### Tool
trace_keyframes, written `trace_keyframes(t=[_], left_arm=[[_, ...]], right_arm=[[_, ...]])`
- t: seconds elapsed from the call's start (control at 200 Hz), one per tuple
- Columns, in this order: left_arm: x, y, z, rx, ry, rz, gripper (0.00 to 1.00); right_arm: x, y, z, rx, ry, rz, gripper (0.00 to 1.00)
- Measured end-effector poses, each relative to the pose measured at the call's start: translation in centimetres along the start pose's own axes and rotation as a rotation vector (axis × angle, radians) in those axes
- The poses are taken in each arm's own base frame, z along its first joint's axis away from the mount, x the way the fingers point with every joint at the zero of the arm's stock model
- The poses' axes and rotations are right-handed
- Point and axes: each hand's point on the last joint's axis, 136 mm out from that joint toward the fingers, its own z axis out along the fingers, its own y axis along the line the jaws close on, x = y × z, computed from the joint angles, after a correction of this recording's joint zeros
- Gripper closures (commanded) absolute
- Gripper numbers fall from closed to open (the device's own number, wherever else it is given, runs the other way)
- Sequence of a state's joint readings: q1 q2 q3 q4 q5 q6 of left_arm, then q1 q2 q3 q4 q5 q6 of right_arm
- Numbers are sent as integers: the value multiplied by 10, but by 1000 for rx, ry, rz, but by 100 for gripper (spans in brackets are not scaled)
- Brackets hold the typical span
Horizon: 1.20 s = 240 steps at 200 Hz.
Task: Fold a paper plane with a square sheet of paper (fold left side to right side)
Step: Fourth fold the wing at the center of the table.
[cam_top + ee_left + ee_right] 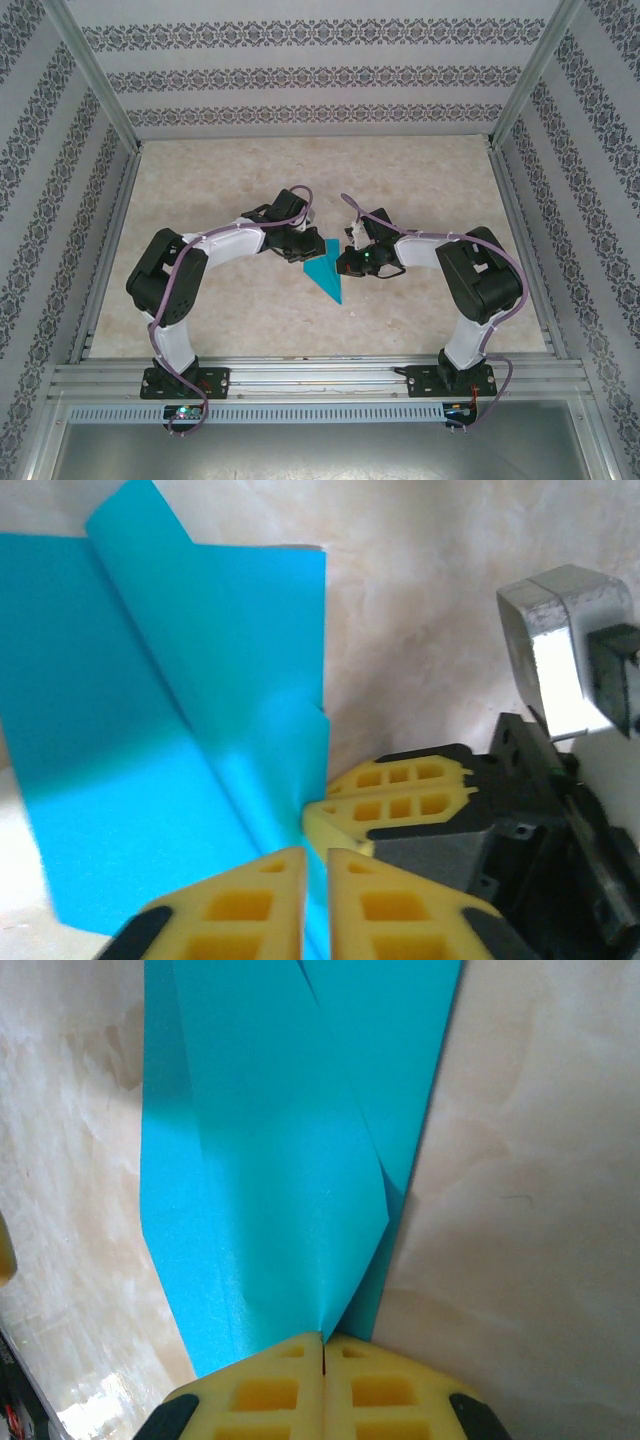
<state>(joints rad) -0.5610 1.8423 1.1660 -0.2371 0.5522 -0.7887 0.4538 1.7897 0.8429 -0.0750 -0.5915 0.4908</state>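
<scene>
From above, my wrist housings cover my fingertips, and the wide end of the paper plane point(324, 268) slips under them, so that camera does not show how I grip it. My left wrist camera cuts the paper off at 9 and 12 o'clock. My own yellow fingers point(245, 910) block its lower edge, and the picture is soft close to them. My right wrist camera loses the paper past 12 o'clock, and only some of its corners show.

The plane lies flat on the marbled table point(200, 200), near the middle, between my two wrists. In the top view it is a narrow triangle with its long axis running from 11 to 5 o'clock. The sharp tip points to 5 o'clock, toward my bases, and the broad end sits at 11 o'clock.

My left claw point(317, 880) comes at the broad end from 9 o'clock. Its fingers are drawn almost together, with a sliver of turquoise showing through the slit between them. My right claw point(322, 1345) comes in from 3 o'clock with its pads pressed tight. It is pinching the edge where a raised, creased flap meets the layer below. In the left wrist view that claw's tips bite the paper's edge just beside my left fingers.
</scene>
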Motion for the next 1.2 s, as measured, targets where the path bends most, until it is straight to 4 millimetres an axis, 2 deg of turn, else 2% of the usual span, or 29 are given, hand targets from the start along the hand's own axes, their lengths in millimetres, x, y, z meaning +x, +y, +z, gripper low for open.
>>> trace_keyframes(t=[0.115, 0.43, 0.759, 0.969, 1.199], left_arm=[[1, -3, 12, 35, 38, -2, 100], [1, 3, 37, 54, 102, -20, 100], [0, 9, 40, 27, 90, -18, 100], [5, 24, 46, -6, 98, -35, 100], [3, 26, 46, 0, 93, -36, 100]], right_arm=[[0, 0, 0, 1, 1, 1, 100], [0, 0, 0, 3, 5, 3, 100], [0, 0, 0, 7, 14, -8, 100], [-1, 0, 1, 9, 19, -12, 100], [-1, 0, 1, 8, 22, -11, 100]])
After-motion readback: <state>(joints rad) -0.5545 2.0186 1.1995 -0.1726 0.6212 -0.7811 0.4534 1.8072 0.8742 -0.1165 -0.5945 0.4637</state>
